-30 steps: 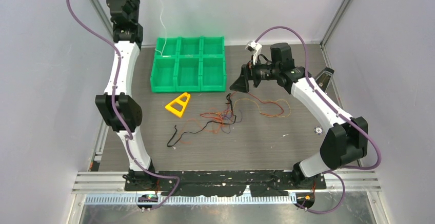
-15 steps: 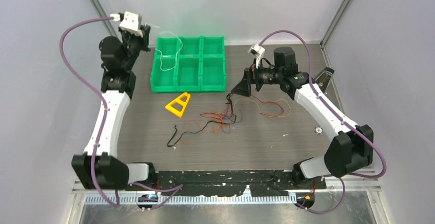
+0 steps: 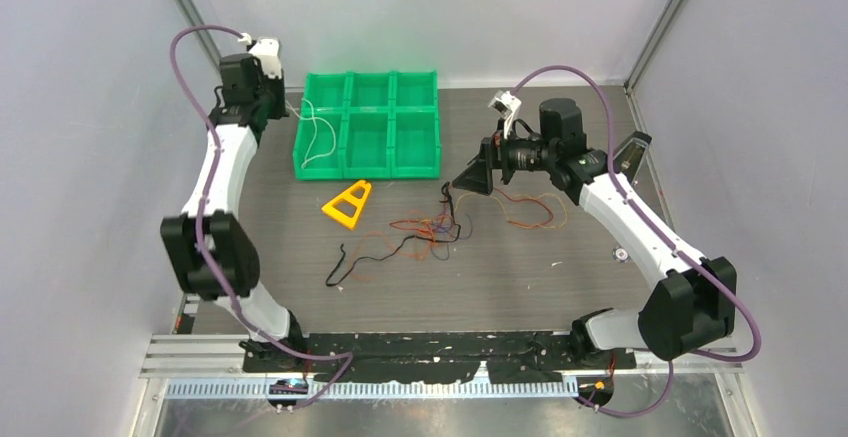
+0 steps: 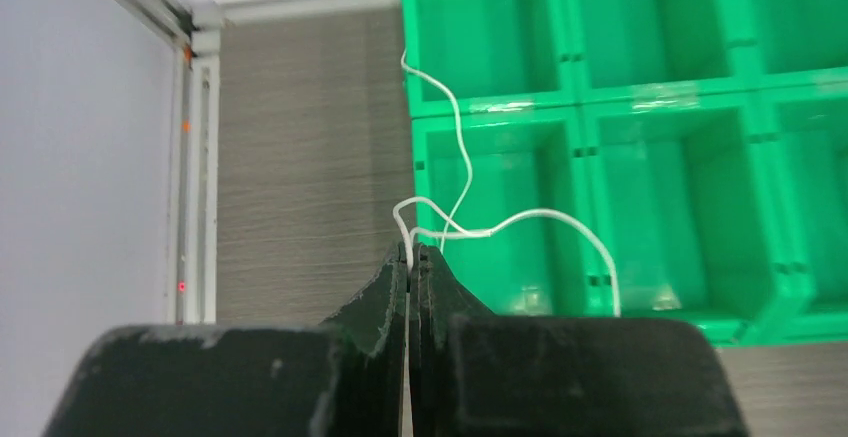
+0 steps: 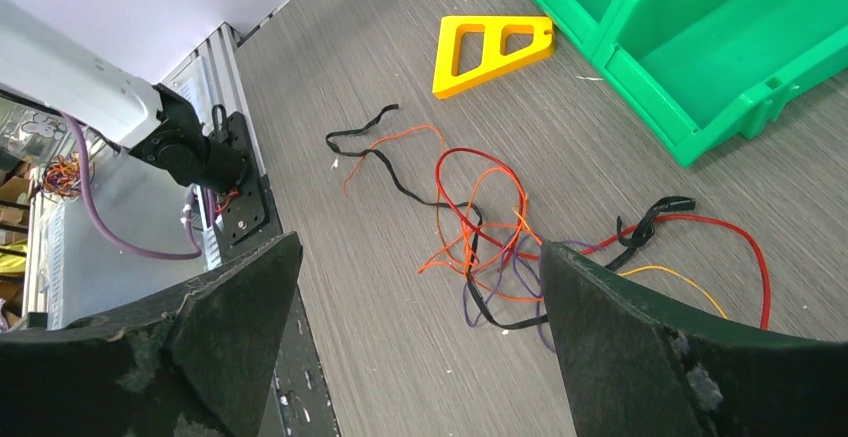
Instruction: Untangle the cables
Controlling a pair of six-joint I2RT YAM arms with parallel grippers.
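A tangle of orange, red, purple and black cables (image 3: 432,229) lies mid-table; it also shows in the right wrist view (image 5: 490,242). A black cable (image 3: 365,257) trails off to its left and an orange loop (image 3: 532,212) to its right. My left gripper (image 3: 284,109) is at the left edge of the green bin (image 3: 340,143) and is shut (image 4: 411,253) on a white cable (image 4: 520,219), which droops into the bin's left compartments (image 3: 315,132). My right gripper (image 3: 470,175) hovers above the tangle's right side, wide open and empty (image 5: 418,244).
A yellow triangular block (image 3: 348,203) lies in front of the bin and shows in the right wrist view (image 5: 490,45). The bin has several compartments (image 4: 590,107). A small round part (image 3: 621,253) lies at the right. Metal frame posts stand at the back corners.
My left arm came down from high at the back to the bin's left edge, and the white cable now hangs into the bin. My right gripper barely moved, still open.
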